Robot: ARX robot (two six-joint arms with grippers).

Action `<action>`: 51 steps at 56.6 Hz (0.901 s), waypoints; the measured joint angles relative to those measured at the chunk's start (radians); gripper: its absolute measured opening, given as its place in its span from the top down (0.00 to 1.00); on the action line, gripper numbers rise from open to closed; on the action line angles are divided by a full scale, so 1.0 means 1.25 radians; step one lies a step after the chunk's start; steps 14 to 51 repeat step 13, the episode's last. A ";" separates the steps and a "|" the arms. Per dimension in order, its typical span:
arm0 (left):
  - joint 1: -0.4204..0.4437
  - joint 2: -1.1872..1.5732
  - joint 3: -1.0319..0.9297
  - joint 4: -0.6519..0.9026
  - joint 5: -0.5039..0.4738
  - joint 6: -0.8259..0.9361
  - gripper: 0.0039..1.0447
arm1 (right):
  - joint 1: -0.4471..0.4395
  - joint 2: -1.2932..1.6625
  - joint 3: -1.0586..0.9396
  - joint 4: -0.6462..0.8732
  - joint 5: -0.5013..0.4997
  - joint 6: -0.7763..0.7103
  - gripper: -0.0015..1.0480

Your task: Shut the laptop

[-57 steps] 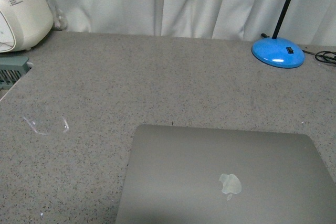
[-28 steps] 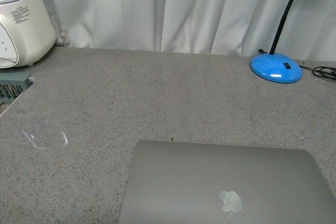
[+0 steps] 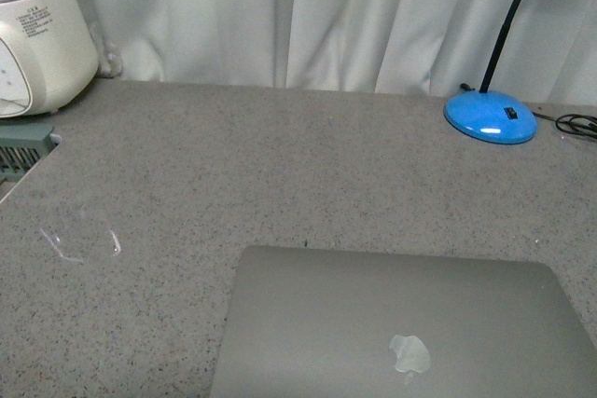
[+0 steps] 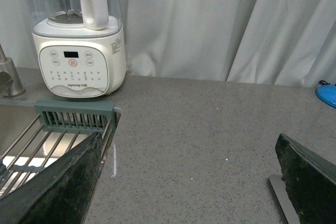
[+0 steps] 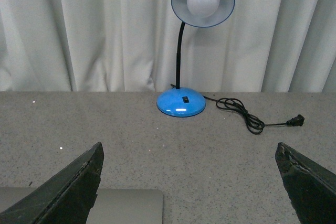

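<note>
The laptop (image 3: pixel 401 328) lies at the lower right of the front view, lid up, its pale logo (image 3: pixel 409 355) showing — it looks flat and already shut, though its near edge runs off the frame, so I cannot be sure. A corner of it also shows at the bottom left of the right wrist view.

Both pincers are released. The left gripper (image 4: pixel 189 182) has its dark fingers (image 4: pixel 58 187) spread wide above the sink's rack and the counter (image 3: pixel 280 165) by the laptop's edge, and the right gripper (image 5: pixel 189 187) is just as wide, with nothing between its fingers.

As a judgement: the laptop is a stiff, fairly heavy metal slab with a smooth, slippery lid. The screen inside is fragile — so press flat on the lid's middle or front edge rather than pinching it.

A blender (image 4: pixel 79 59) stands at the upper left of the left wrist view, a lamp (image 5: pixel 184 45) at top centre of the right.
</note>
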 joint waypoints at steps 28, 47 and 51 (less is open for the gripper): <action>0.000 0.000 0.000 0.000 0.000 0.000 0.06 | 0.000 0.000 0.000 0.000 0.000 0.000 0.09; 0.000 0.000 0.000 0.000 0.000 0.000 0.06 | 0.000 0.000 0.000 0.000 0.000 0.000 0.09; 0.000 0.000 0.000 0.000 0.000 0.000 0.06 | 0.000 0.000 0.000 0.000 0.000 0.000 0.09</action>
